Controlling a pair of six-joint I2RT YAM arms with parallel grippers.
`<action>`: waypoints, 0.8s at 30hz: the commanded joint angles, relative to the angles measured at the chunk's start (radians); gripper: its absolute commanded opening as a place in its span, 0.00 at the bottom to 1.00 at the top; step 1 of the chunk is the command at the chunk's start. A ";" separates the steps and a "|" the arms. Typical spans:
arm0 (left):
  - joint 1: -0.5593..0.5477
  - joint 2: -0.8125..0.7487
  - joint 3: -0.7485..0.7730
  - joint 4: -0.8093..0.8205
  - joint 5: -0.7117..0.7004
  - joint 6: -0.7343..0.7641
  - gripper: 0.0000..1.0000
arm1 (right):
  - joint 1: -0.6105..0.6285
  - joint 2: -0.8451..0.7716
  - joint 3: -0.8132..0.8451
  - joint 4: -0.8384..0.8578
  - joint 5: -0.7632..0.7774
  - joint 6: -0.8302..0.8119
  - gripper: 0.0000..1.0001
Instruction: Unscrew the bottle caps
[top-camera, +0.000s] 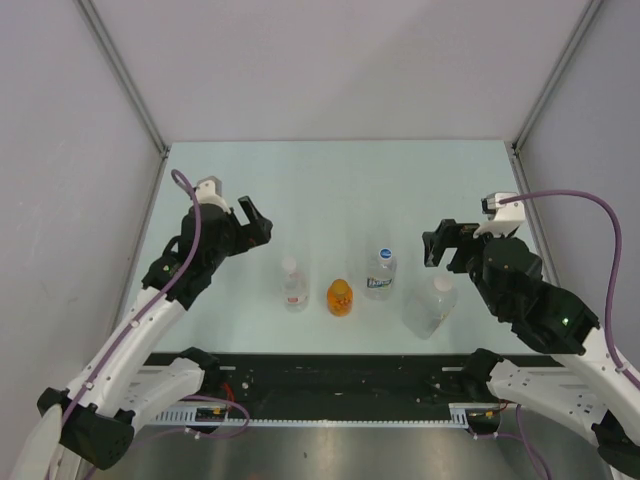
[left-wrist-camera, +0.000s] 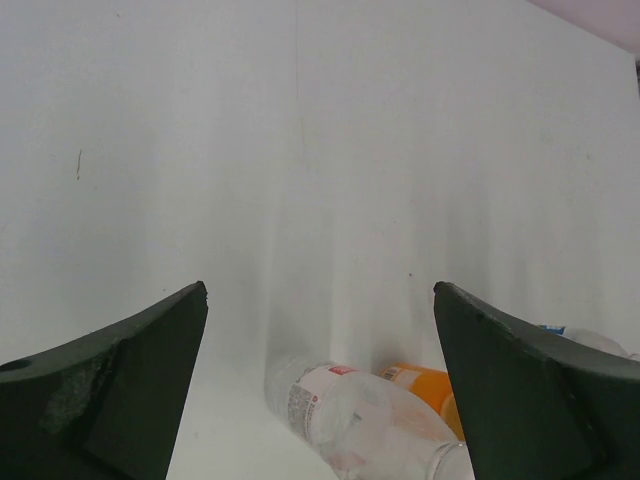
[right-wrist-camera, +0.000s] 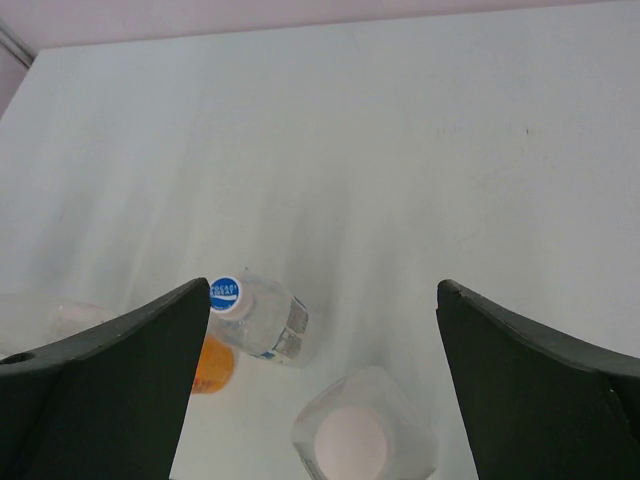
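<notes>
My left pincer (top-camera: 255, 222) and right pincer (top-camera: 437, 245) gape empty, flanking the row so either can drop onto a cap. Between them stand four upright plastic bottles (top-camera: 340, 297), round screw caps (top-camera: 384, 251) on, the large clear jug (top-camera: 430, 305) nearest the right.

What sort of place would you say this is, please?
Most likely a robot test cell in a lab: a pale table boxed in by plain white panels, a left arm and a right arm mounted at its near edge, and four bottles lined up.
</notes>
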 joint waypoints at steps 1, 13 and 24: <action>-0.002 -0.023 -0.023 0.068 0.034 0.006 1.00 | 0.000 -0.021 0.008 -0.135 0.009 0.049 1.00; -0.002 -0.041 -0.068 0.098 0.044 0.057 1.00 | 0.049 -0.035 -0.024 -0.308 -0.049 0.221 1.00; -0.002 -0.050 -0.083 0.090 0.063 0.054 1.00 | 0.073 0.045 -0.076 -0.347 -0.063 0.361 0.96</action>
